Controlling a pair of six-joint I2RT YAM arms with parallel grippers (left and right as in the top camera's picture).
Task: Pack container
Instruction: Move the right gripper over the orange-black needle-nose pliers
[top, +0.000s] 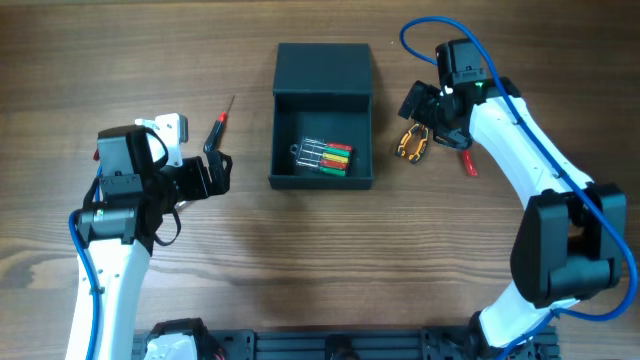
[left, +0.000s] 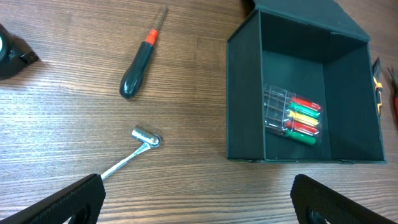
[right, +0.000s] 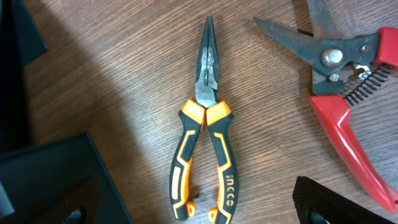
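The dark teal-grey container (top: 273, 140) stands open at the table's middle, its lid (top: 323, 68) folded back. Inside lies a clear pack of colour-handled screwdrivers (top: 325, 157), also seen in the left wrist view (left: 293, 116) within the box wall (left: 242, 93). My left gripper (top: 215, 172) is open and empty (left: 199, 202), left of the box, near a silver socket wrench (left: 134, 152). My right gripper (top: 425, 115) is open (right: 199, 202), above the orange-black long-nose pliers (right: 205, 149) (top: 411, 145) lying right of the box.
A black-and-red screwdriver (top: 219, 128) lies left of the box, also in the left wrist view (left: 139, 62). Red-handled shears (top: 467, 162) lie just right of the pliers (right: 348, 124). A white and red object (top: 168, 130) sits by the left arm.
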